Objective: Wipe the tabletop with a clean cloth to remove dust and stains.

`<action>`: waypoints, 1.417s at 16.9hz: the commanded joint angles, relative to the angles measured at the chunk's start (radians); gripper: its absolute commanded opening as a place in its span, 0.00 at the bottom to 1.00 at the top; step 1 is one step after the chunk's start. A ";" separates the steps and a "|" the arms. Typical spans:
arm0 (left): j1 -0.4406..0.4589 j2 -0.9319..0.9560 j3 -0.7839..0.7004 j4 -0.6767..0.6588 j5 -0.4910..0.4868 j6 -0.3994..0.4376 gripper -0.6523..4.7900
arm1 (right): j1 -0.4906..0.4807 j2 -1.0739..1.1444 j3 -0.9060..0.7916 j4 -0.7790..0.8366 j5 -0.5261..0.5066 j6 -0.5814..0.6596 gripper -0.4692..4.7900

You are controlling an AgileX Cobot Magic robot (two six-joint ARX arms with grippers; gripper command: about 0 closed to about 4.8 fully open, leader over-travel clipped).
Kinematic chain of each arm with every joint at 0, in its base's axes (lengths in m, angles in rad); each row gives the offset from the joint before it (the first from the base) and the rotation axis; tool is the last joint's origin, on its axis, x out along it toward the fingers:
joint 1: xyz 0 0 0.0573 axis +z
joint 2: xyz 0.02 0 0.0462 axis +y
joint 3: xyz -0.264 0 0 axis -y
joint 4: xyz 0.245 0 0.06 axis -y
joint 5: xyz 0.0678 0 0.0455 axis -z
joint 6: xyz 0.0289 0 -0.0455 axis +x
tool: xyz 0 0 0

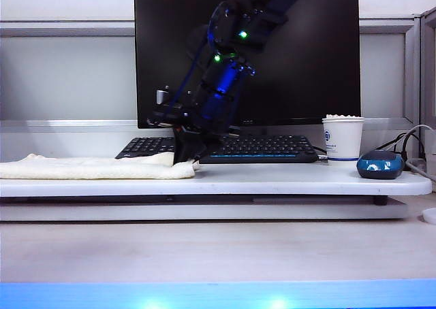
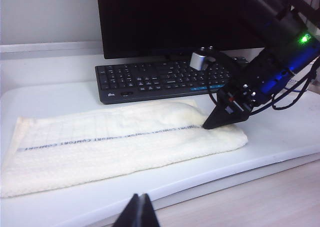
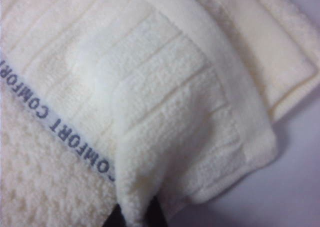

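Right hand (image 2: pixel 212 123) is clenched on a fold of the cloth (image 1: pixel 95 168) at its near-centre end; in the wrist view the fabric bunches between its fingers. Left hand (image 2: pixel 140 212) hangs back, shut and empty. Cloth lies at 9 o'clock on the tabletop (image 1: pixel 286 180); wiping seems barely begun. Paper cup (image 1: pixel 343 139) at 3 o'clock, contents unclear
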 commanded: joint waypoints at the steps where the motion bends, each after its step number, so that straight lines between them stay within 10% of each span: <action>1: 0.001 0.000 0.001 0.014 -0.022 -0.002 0.11 | 0.008 0.011 -0.004 -0.052 0.016 0.003 0.07; 13: 0.001 0.000 0.002 0.023 -0.037 -0.003 0.11 | -0.076 0.065 -0.093 -0.392 0.264 -0.059 0.07; 24: 0.001 0.000 0.001 0.035 -0.038 -0.002 0.11 | -0.392 -0.219 -0.597 -0.188 0.264 -0.034 0.07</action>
